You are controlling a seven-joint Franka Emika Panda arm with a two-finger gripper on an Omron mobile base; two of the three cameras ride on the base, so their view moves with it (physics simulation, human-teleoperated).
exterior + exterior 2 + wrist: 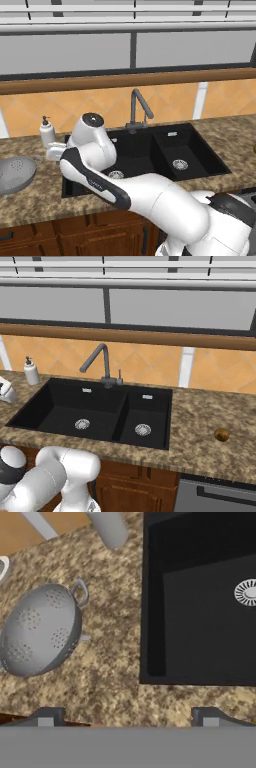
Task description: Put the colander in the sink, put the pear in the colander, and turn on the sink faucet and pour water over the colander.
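Hand view shows the colander [40, 629] lying on the speckled table [110, 682] at about ten o'clock from the fingers [128, 717], which stand spread wide and grasp nothing. Its rim handle [80, 592] points toward one o'clock. The sink [200, 612] opens at about one o'clock, its near wall just beside the bowl's path. A soap bottle [107, 527] stands at twelve o'clock, likely clear of a reach. Right base view shows the pear [221, 434] well apart, on the table right of the sink, past the faucet [100, 363].
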